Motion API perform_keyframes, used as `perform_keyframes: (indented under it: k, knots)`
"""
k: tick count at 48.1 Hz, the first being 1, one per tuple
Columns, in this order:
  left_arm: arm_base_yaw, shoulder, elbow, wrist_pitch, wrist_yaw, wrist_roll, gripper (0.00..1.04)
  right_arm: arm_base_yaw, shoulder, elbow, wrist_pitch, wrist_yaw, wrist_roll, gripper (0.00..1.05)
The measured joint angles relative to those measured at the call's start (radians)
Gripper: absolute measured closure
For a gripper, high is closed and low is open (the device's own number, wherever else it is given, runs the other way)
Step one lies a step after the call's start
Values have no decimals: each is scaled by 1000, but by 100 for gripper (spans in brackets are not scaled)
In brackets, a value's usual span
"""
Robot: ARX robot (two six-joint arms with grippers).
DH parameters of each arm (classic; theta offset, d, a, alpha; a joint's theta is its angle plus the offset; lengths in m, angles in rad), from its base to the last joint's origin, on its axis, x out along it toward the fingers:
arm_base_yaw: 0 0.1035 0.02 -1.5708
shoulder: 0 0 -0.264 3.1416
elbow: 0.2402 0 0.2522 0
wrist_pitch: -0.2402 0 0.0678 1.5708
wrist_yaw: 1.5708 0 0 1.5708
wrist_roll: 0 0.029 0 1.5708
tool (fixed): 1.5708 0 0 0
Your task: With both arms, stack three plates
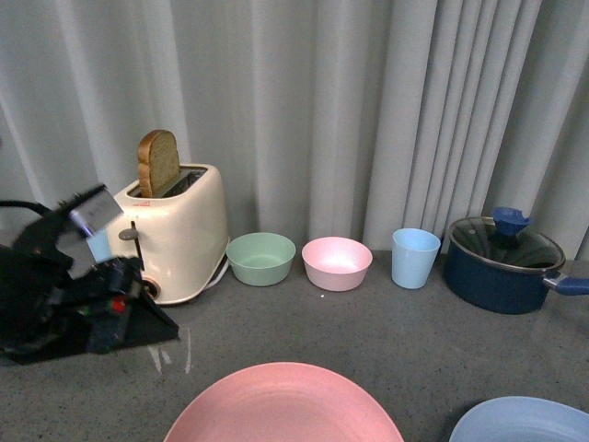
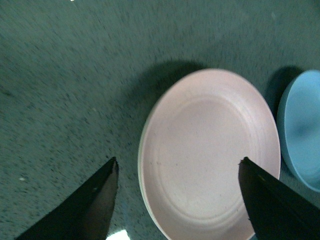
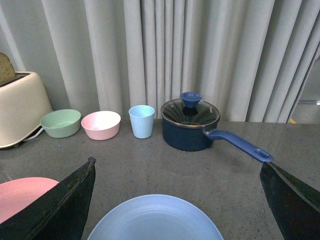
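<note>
A pink plate (image 1: 285,405) lies at the table's near edge, centre, and a light blue plate (image 1: 525,422) lies to its right. In the left wrist view my left gripper (image 2: 178,165) hangs open above the pink plate (image 2: 210,155), its fingers astride the plate's left rim and holding nothing. A paler rim (image 2: 141,187) peeks out under that plate's edge; I cannot tell what it is. The blue plate (image 2: 302,130) lies beside it. My right gripper (image 3: 177,167) is open and empty, on the near side of the blue plate (image 3: 155,220), with the pink plate (image 3: 22,192) off to one side.
At the back stand a cream toaster (image 1: 175,230) with toast, a green bowl (image 1: 260,258), a pink bowl (image 1: 337,262), a blue cup (image 1: 415,258) and a dark blue lidded pot (image 1: 502,262) with its handle pointing right. My left arm (image 1: 83,304) fills the left side.
</note>
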State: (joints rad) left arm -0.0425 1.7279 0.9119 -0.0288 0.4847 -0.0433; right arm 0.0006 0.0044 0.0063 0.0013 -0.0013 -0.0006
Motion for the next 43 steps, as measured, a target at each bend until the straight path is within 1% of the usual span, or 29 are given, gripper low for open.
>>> perform_keyframes:
  k: [3,7,10,15,17,20,22,23,24,28,35,36,37,38,39,41,43]
  knots:
    - [31,-72,-79,144,13,-2,19,0,0,0,0,0,0,7]
    - [51,-196,-218,392,-27,-18,6,0,0,0,0,0,0,7]
    - [53,-257,-263,498,-28,-23,7,0,0,0,0,0,0,7]
    - [52,-282,-266,526,-28,-26,7,0,0,0,0,0,0,7]
    - [46,-272,-274,543,-56,-22,8,0,0,0,0,0,0,7]
    - [34,-247,-349,752,-256,2,18,0,0,0,0,0,0,7]
    - [33,-245,-411,876,-355,12,25,0,0,0,0,-2,0,7]
    - [35,-253,-451,949,-429,18,31,0,0,0,0,0,0,7]
    - [38,-269,-481,1000,-467,19,36,0,0,0,0,2,0,7]
    - [46,-346,-547,1045,-490,24,52,0,0,0,0,0,0,7]
    - [44,-429,-633,1043,-485,29,75,0,0,0,0,0,0,7]
    - [43,-446,-652,1040,-485,29,81,0,0,0,0,0,0,7]
    - [42,-453,-658,1038,-484,29,82,0,0,0,0,1,0,7]
    - [42,-473,-673,1033,-484,32,88,0,0,0,0,1,0,7]
    - [42,-479,-678,1032,-484,32,90,0,0,0,0,0,0,7]
    - [42,-520,-704,1021,-485,33,100,0,0,0,0,0,0,7]
    - [42,-561,-729,1007,-485,35,101,0,0,0,0,0,0,7]
